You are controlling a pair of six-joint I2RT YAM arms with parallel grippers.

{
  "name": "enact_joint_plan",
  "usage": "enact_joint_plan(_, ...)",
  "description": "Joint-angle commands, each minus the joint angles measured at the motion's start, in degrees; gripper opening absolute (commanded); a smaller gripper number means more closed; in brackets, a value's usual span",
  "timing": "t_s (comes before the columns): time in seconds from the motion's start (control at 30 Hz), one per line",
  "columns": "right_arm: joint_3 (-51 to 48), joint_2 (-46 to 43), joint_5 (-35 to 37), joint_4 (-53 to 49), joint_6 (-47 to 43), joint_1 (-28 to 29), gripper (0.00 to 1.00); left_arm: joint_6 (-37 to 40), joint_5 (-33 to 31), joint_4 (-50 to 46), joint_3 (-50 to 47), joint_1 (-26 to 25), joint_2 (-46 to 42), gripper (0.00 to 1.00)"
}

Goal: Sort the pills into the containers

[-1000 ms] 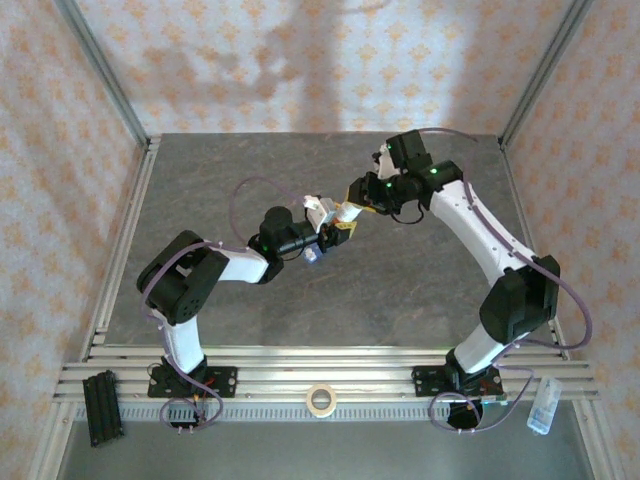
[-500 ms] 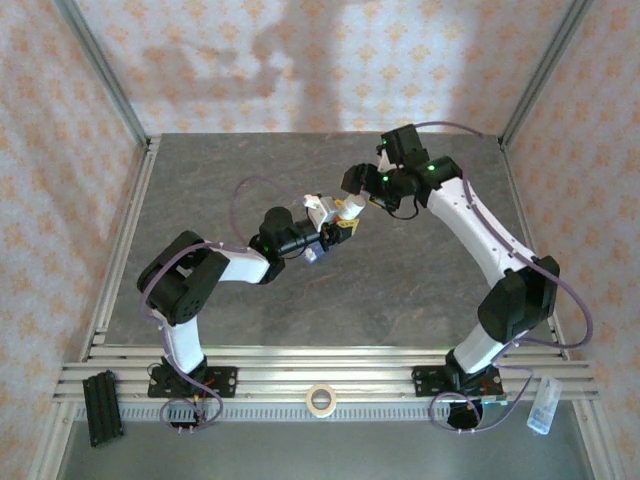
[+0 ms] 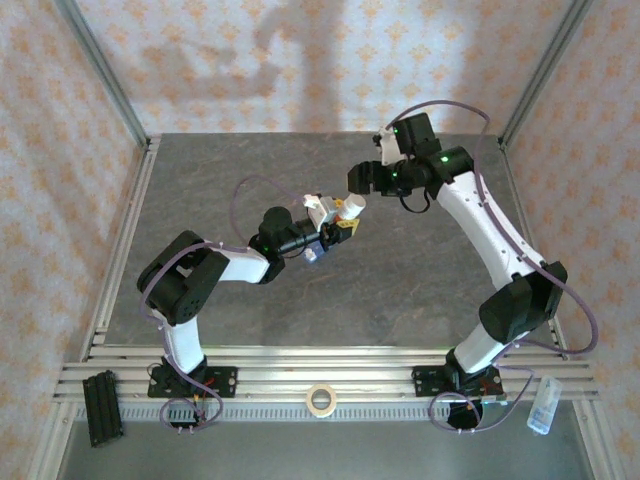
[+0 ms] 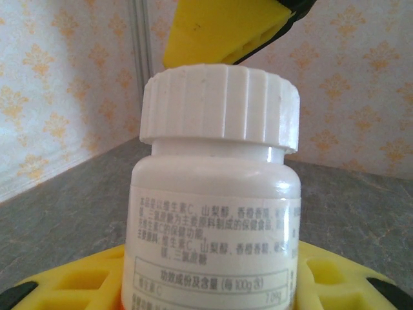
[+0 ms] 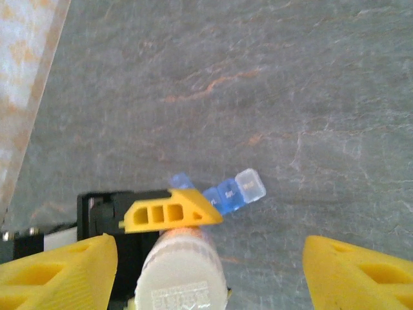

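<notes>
My left gripper (image 3: 336, 224) (image 4: 216, 281) is shut on a white pill bottle (image 3: 347, 210) (image 4: 216, 194), whose ribbed white cap (image 4: 221, 103) (image 5: 182, 279) is on. The right gripper (image 3: 360, 186) (image 5: 210, 258) stands open just beyond the cap, with its yellow fingers (image 5: 61, 271) wide on either side and not touching it. One of its fingers shows above the cap in the left wrist view. The containers (image 5: 231, 191) (image 3: 312, 255), a translucent blue strip with one clear end, lie on the table under the left gripper, partly hidden by its finger. The pills are out of view.
The grey table (image 3: 400, 280) is fenced by patterned walls and a metal frame. On the near rail lie a tape roll (image 3: 320, 400), a black block (image 3: 101, 406) at the left and a clear object (image 3: 543, 404) at the right.
The right gripper has opened, come off the bottle cap and drawn back up and to the right. My left gripper and the bottle have stayed put.
</notes>
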Motion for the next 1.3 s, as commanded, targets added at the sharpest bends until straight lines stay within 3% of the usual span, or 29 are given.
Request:
enact_joint_plan(0.0,0.6,-1.4,-3.7,-3.6,-8.9,-0.1,0.74,-0.1,1.5,3.2,1.4,-0.1,-0.2,0.00)
enact_joint_plan(0.33,0.8,0.7,-7.4,-4.6,-9.3,-0.1,0.70,-0.2,1.5,3.3,1.4,-0.1,-0.4,0.00)
enact_joint_plan(0.97,-0.6,2.6,-7.0,-5.1,-9.2,-0.1,0.58,-0.2,1.5,3.2,1.7,-0.1,-0.7,0.00)
enact_joint_plan(1.27,-3.1,2.7,-7.0,-2.8,-4.2,0.0,0.40,-0.3,1.5,3.2,1.7,-0.1,-0.6,0.00)
